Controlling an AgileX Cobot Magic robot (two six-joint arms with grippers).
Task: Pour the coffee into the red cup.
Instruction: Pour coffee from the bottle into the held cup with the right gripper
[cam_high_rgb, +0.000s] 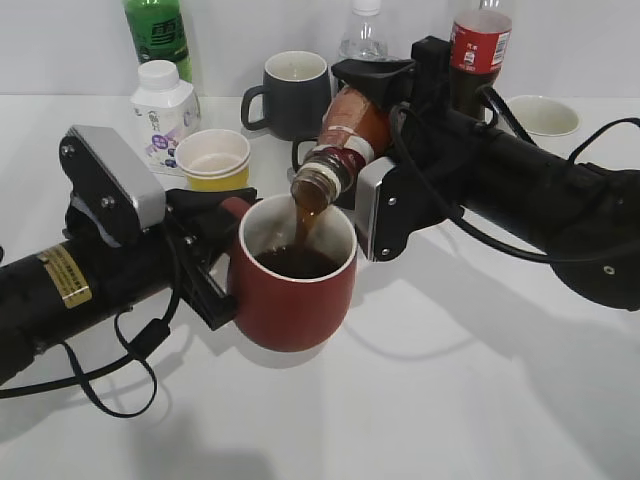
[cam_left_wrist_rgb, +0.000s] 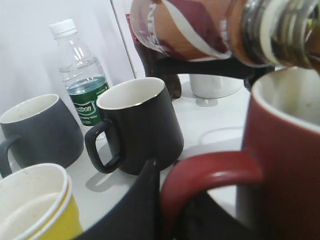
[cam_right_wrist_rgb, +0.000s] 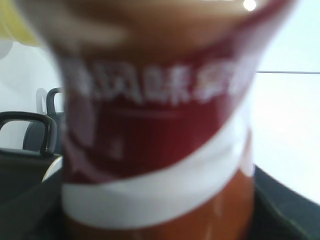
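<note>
**Pouring under way, cup filling fast**

Streaming from the tilted coffee bottle (cam_high_rgb: 345, 135), brown liquid is falling into the red cup (cam_high_rgb: 293, 285), which is being held above the white surface (cam_high_rgb: 450, 400) near the middle of the exterior view. The right pincer (cam_high_rgb: 375, 95) is clamping the bottle around its labelled body and is holding it neck-down, with the mouth just above the rim. The left pincer (cam_high_rgb: 222, 245) is gripping the cup at its handle (cam_left_wrist_rgb: 210, 172), its dark fingers (cam_left_wrist_rgb: 135, 210) closing on either side of that loop, and seems to be steadying it.

The main risk, as I judge it, is overfilling: the dark pool is already sitting fairly high inside the cup, and a tilt held too long would be sending coffee over the rim. The mouth is also hanging close to the far edge of the opening, so any sideways drift of the right arm could be putting the stream onto the rim or the surface. A steeper tilt could make the narrow neck glug and splash. If the left grip loosens, the cup could twist around its handle.

How much coffee is left in the bottle is hard to judge. The right wrist view is filled by the blurred label, so the pincer's contact points are not showing there. The left wrist view is cutting off the cup's far side and hiding the liquid level. A black mug (cam_left_wrist_rgb: 137, 125), a grey mug (cam_left_wrist_rgb: 37, 130), a yellow paper cup (cam_left_wrist_rgb: 35, 210) and a water bottle (cam_left_wrist_rgb: 82, 75) are standing behind, apart from the pour.
</note>
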